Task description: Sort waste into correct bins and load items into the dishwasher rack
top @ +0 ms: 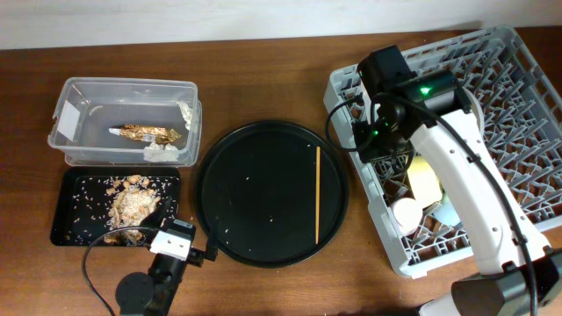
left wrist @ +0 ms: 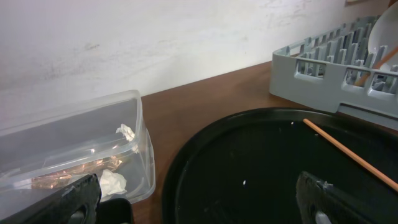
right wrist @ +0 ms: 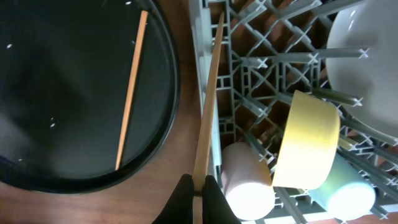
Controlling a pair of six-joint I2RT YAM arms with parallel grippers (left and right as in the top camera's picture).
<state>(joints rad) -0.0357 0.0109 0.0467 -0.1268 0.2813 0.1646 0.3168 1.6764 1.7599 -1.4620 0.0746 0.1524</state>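
My right gripper is shut on a wooden chopstick that slants down into the grey dishwasher rack. In the overhead view this gripper is over the rack's left side. The rack holds a white plate, a yellow bowl, a pink cup and a blue cup. A second chopstick lies on the round black tray. My left gripper is open and empty, at the round tray's front left.
The clear tub at the left holds a gold foil wrapper and white tissue. In front of it, the shallow black tray holds food scraps with rice. The rack fills the right side.
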